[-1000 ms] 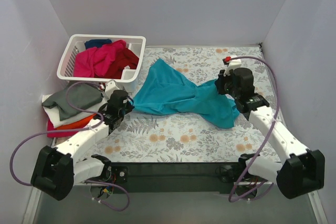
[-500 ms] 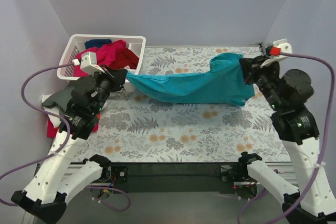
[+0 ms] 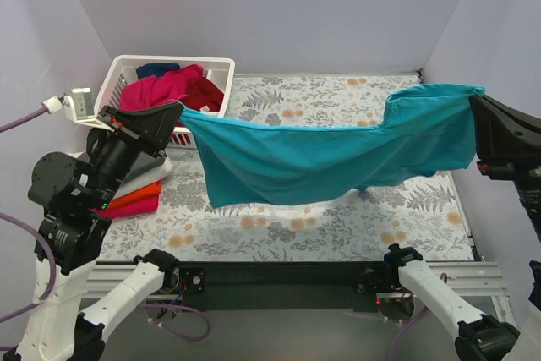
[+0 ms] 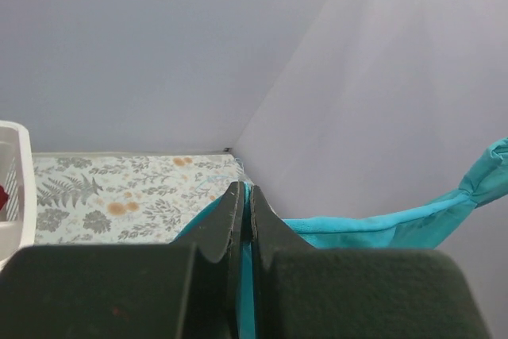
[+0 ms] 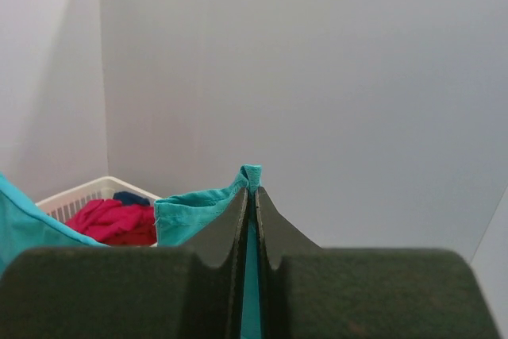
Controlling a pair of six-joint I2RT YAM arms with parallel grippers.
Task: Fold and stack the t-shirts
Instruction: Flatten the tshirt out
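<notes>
Lifting higher and wider than before, your teal t-shirt (image 3: 321, 158) spans above the surface (image 3: 338, 221), left hand (image 3: 178, 108) clamping one end, right hand (image 3: 472, 98) clamping the other.

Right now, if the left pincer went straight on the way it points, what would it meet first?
Besides the teal t-shirt it grips, nothing near: the left pincer faces the grey walls near their far corner, depth unclear.
</notes>
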